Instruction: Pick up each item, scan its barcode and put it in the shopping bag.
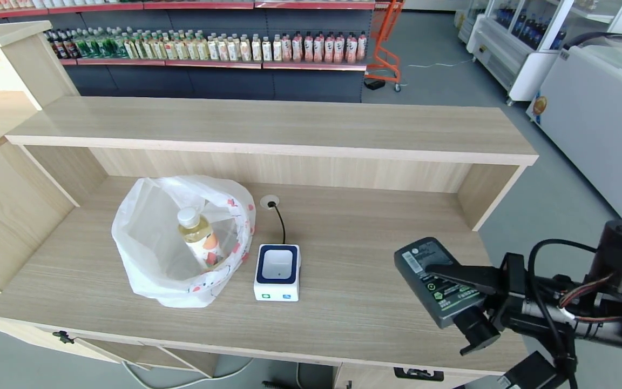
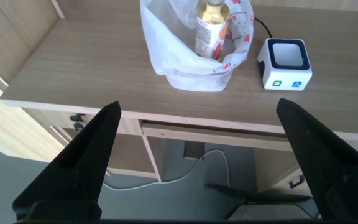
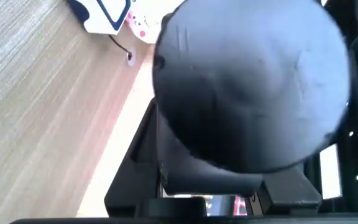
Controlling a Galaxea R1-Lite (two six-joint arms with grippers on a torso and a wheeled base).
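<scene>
One bottle [image 1: 197,237] bagged in the shopping bag [image 1: 138,237]; my right hand [image 1: 451,294] is clamped on a dark pack [image 1: 419,259], scanner [image 1: 277,272] to its left, scan pending; left hand [image 2: 197,109] apart.

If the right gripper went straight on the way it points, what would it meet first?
Probably the scanner, with the dark pack in the right gripper leading; its height above the counter is unclear.

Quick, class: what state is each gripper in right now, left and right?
Left gripper: open, holding nothing.
Right gripper: closed on a dark grey packet.
</scene>
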